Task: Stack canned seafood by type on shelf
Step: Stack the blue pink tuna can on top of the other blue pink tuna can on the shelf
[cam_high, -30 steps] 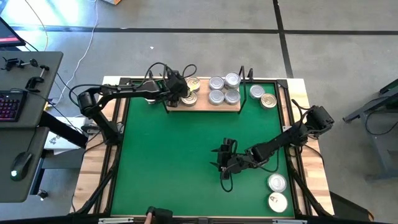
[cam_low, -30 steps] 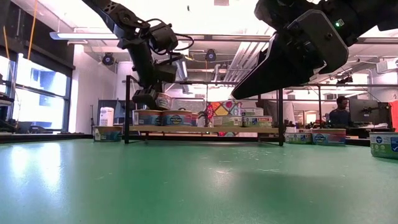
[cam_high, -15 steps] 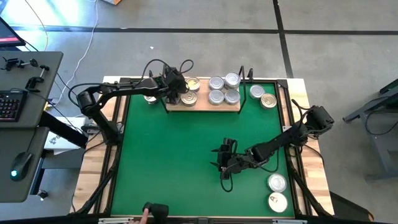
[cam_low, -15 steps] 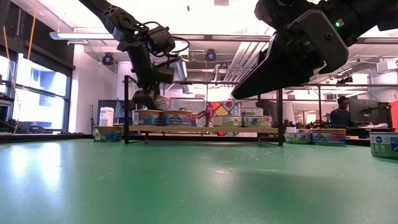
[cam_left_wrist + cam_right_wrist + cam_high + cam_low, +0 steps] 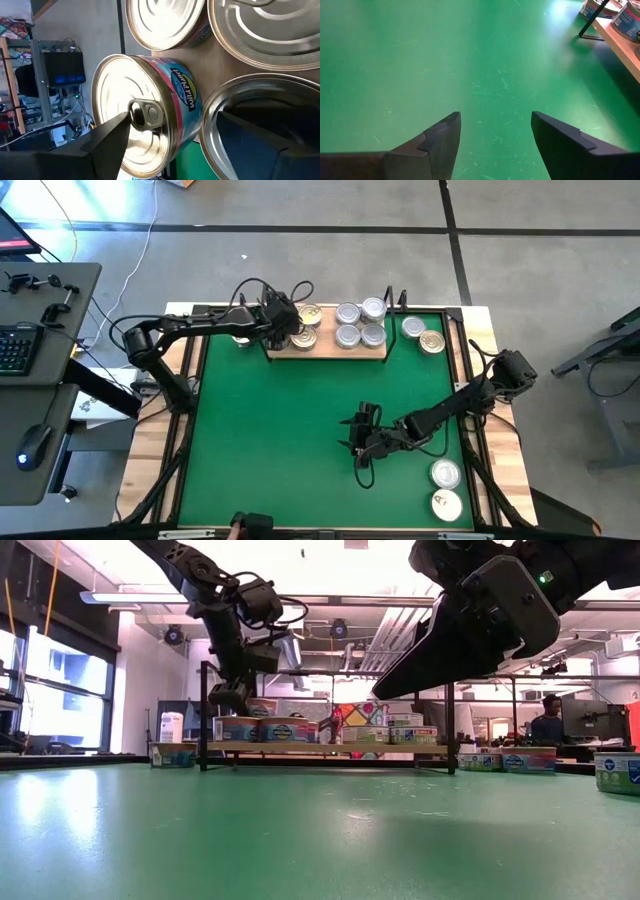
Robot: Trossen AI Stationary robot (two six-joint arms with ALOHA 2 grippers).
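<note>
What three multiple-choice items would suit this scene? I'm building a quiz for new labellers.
1. Where is the left gripper?
A) over the shelf's left end
B) over the mat's middle
C) off the table

2. How many tins lie at the mat's right corner opposite the shelf?
A) none
B) two
C) five

3. The right gripper is:
A) shut on a tin
B) open and empty
C) shut and empty

Answers:
1 A: it hangs by the gold-lidded tins on the shelf.
2 B: the high view shows a pair of tins there.
3 B: its wrist view shows only green mat between spread fingers.
</note>
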